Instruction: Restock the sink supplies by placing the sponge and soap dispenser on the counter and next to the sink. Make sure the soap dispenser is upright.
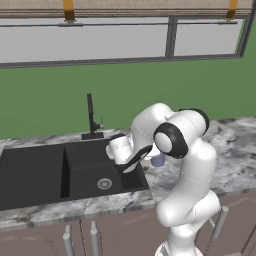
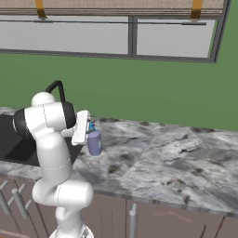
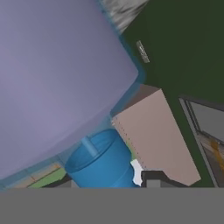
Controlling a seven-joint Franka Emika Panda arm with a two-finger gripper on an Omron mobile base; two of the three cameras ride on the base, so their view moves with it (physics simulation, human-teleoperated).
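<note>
The soap dispenser [image 2: 95, 142], a lavender bottle with a blue pump, stands upright on the marbled counter [image 2: 162, 155] just right of the black sink [image 1: 35, 170]. My gripper [image 2: 89, 130] reaches in from the sink side at the height of its pump and is shut on it. Seen from the left base, just the dispenser's [image 1: 158, 160] lower body peeks out behind my arm. Through the hand camera the lavender body [image 3: 57, 74] looms large and the blue pump [image 3: 103, 164] sits below it. A pinkish-tan wall cabinet shows beyond the pump.
A thin black faucet [image 1: 91, 117] rises behind the sink. A green wall and windows back the counter. The counter stretches far to the right [image 2: 195, 162]. Cabinet fronts with silver handles [image 1: 220, 222] run below its edge.
</note>
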